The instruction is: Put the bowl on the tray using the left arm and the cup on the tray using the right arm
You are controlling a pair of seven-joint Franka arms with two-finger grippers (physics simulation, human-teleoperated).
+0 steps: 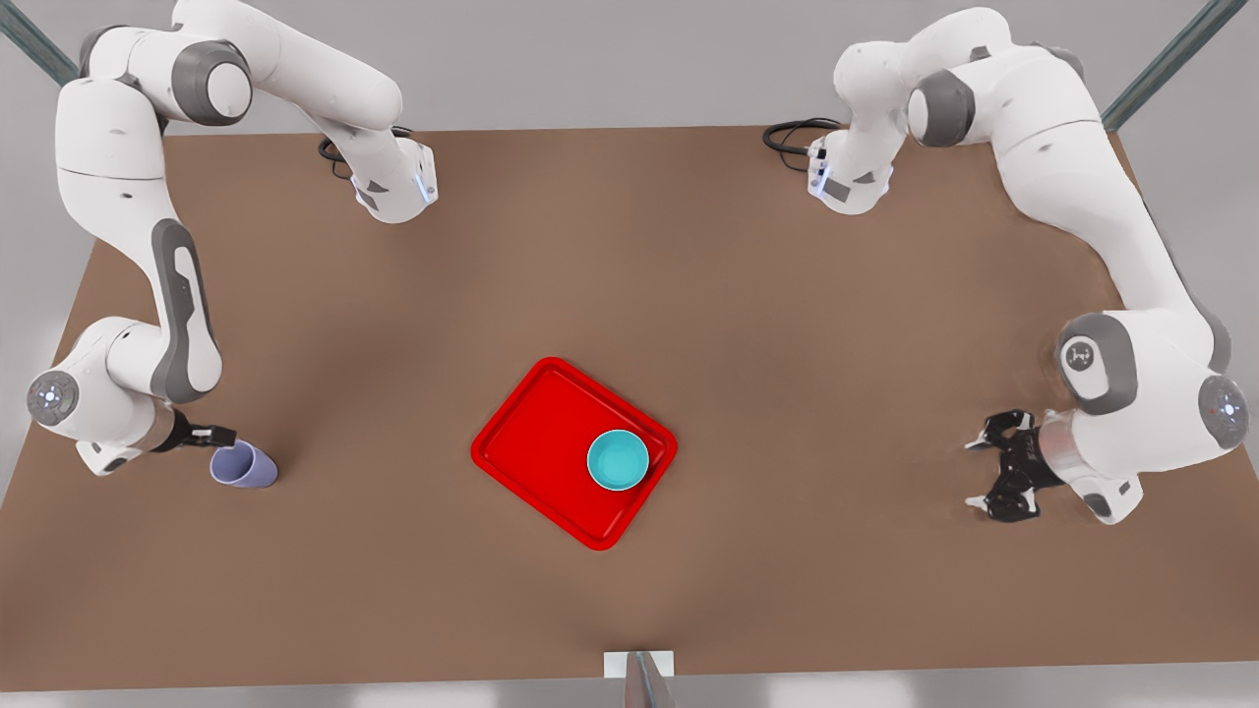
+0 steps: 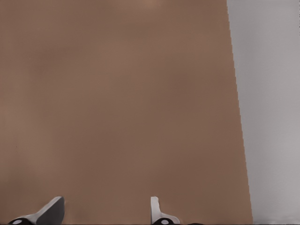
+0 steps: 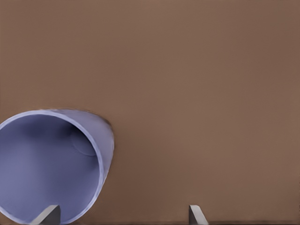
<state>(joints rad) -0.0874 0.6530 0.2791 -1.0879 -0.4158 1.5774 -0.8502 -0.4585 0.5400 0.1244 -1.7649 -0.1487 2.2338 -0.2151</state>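
bowl (image 1: 618,459) on tray (image 1: 536,433) | right gripper (image 1: 218,436) at cup (image 1: 244,465) | left gripper (image 1: 984,474) apart

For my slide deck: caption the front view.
Bowl on tray; right gripper at cup; left gripper open.

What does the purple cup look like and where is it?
The cup is a small, plain lavender tumbler with no handle, smooth like plastic, wider at its mouth. It sits on the brown table near the front view's left edge, far from the red tray. In the right wrist view you look into its open mouth; the inside is lavender and empty. The right gripper is right beside its rim, fingers apart, one fingertip at the rim.
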